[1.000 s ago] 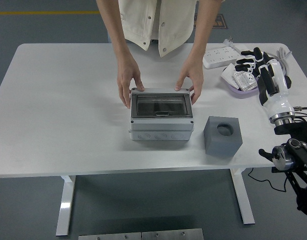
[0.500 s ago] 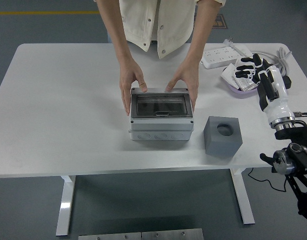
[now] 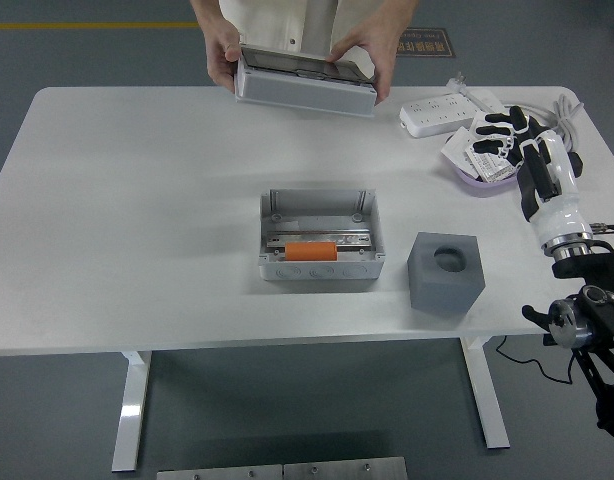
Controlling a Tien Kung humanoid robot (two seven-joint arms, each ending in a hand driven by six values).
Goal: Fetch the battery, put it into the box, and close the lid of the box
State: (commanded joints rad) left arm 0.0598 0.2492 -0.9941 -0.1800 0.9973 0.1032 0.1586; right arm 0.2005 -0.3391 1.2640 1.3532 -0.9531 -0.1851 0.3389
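Head view shows the box [image 3: 319,238] at table centre with no lid on it and an orange battery [image 3: 311,251] lying inside along its near wall. At twelve o'clock a person's hands [image 3: 223,47] hold the lid [image 3: 305,84] lifted over the table's far edge. The right hand [image 3: 511,137] hovers at two o'clock above a bowl [image 3: 471,172] of small packets, fingers loosely spread and gripping nothing. A grey block [image 3: 445,270] with a round hole sits at four o'clock of the box. My worry: the arm's path from the bowl to the box passes near that block and could knock it. No writing is legible; the floor sign behind the person is blurred.
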